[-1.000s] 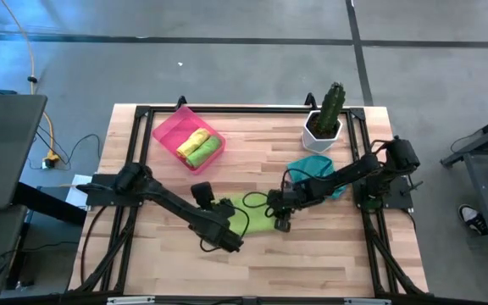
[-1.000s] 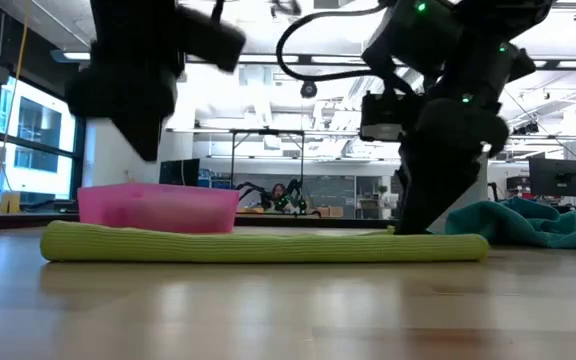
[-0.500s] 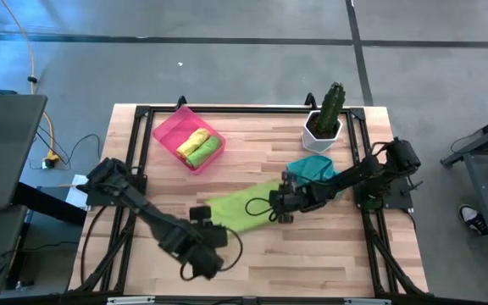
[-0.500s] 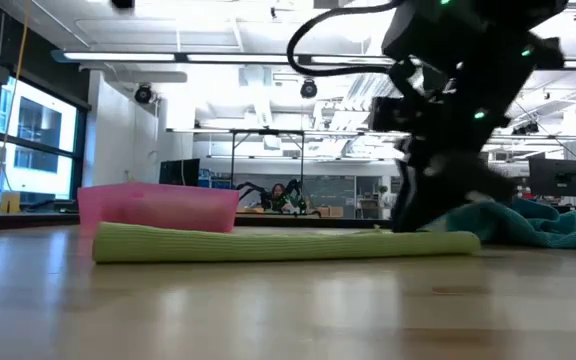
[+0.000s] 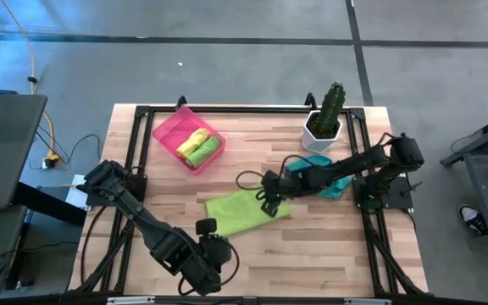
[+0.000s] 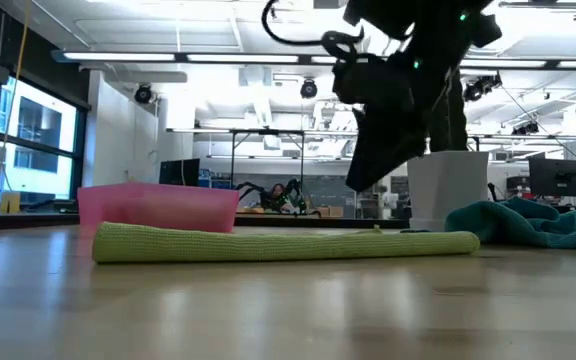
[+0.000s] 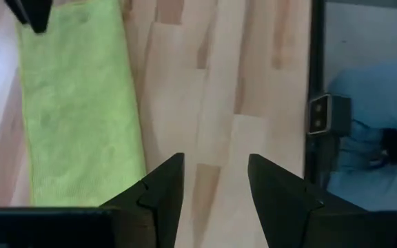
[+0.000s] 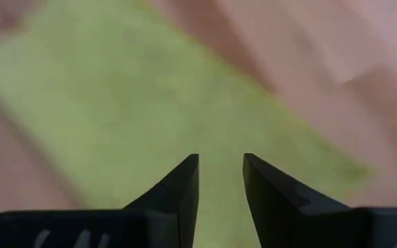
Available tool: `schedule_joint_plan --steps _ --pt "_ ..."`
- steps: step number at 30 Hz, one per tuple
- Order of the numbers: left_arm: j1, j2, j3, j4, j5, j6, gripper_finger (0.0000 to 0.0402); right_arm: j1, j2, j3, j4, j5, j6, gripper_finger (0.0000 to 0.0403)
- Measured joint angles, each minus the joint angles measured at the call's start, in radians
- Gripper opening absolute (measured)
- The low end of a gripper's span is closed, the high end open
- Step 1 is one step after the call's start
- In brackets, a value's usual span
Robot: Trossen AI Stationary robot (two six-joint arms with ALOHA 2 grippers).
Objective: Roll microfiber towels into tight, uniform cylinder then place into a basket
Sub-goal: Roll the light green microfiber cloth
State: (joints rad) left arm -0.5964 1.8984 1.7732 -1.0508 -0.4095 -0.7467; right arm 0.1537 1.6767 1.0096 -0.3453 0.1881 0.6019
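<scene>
Since the earlier frames, both arms have withdrawn from the lime green towel (image 5: pixel 246 213), which now lies flat and folded mid-tabletop (image 5: pixel 312 246). Right gripper (image 5: pixel 266 196) hovers above the towel's far right corner, fingers (image 8: pixel 178 186) parted with nothing between them. Left gripper (image 5: pixel 211 273) sits at the near edge of the tabletop, fingers (image 7: pixel 160 186) released and empty. Teal towel (image 5: pixel 322 171) lies crumpled near the cactus pot (image 5: pixel 322 127). Pink basket (image 5: pixel 169 132) (far left area) holds a yellow roll (image 5: pixel 195 139) and a green roll (image 5: pixel 205 152).
</scene>
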Motion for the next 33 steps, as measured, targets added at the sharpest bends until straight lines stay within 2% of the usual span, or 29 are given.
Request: schedule_joint_plan --steps 5,8,20,23,25,29,33 --pt "0.0 -0.006 0.0 0.0 0.032 0.042 0.0149 0.082 0.069 0.002 0.162 0.079 0.234 0.0105" --pt "0.0 -0.006 0.001 -0.007 0.036 0.043 0.0149 0.098 0.107 0.03 0.185 0.1 0.331 0.0105" --pt "0.0 -0.008 0.002 -0.056 0.059 0.044 0.0149 0.158 0.313 0.157 0.088 0.109 0.381 0.0105" --pt "0.0 -0.008 0.002 -0.062 0.062 0.043 0.0149 0.155 0.329 0.163 0.071 0.124 0.307 0.0105" --pt "0.0 -0.008 0.002 -0.067 0.063 0.043 0.0149 0.154 0.331 0.159 0.055 0.174 0.195 0.0105" --pt "-0.002 -0.009 0.002 -0.069 0.068 0.031 0.0149 0.145 0.333 0.157 0.035 0.259 -0.18 0.0105" --pt "-0.004 -0.009 0.002 -0.075 0.084 0.017 0.0149 0.128 0.332 0.157 0.025 0.26 -0.572 0.0105"
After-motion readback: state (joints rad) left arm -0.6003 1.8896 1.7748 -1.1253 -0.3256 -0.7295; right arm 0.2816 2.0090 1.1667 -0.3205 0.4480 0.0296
